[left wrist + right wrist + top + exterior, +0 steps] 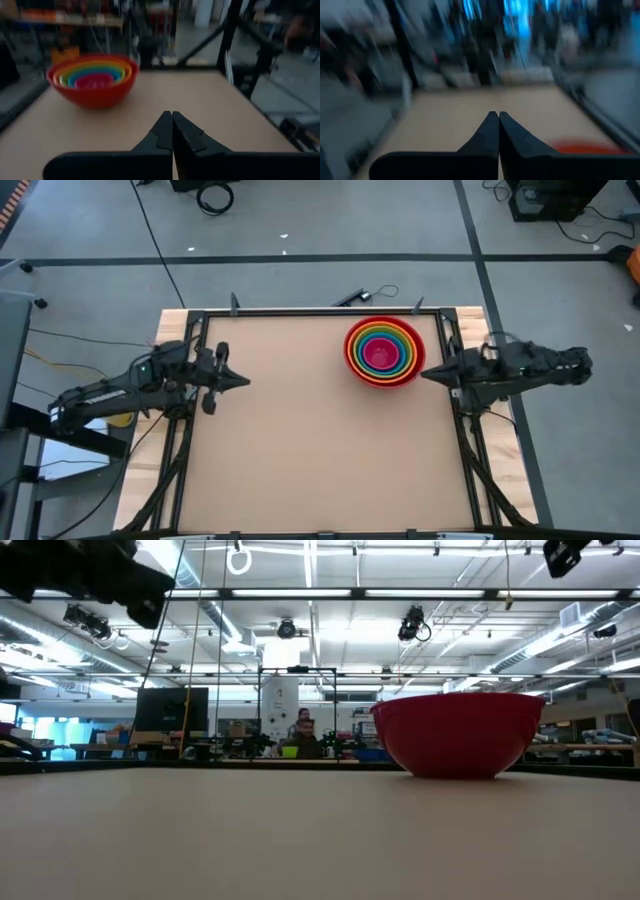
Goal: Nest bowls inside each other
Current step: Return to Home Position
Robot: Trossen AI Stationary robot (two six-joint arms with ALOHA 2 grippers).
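The bowls [384, 351] stand nested at the table's far right: red outermost, then orange, yellow-green, blue and magenta-pink in the middle. The stack rests on the red bowl's base [458, 772]. It also shows in the left wrist view [93, 79]. My left gripper [244, 380] is shut and empty at the table's left edge, fingertips together [172, 116]. My right gripper [426, 374] is shut and empty at the right edge, just right of the stack, fingertips together [498, 116].
A black frame rail [320, 311] runs along the table's far edge, with uprights at the sides [462, 380]. Bare tabletop [320, 450] spreads across the middle and near side. A person [303, 730] sits far off in the room behind.
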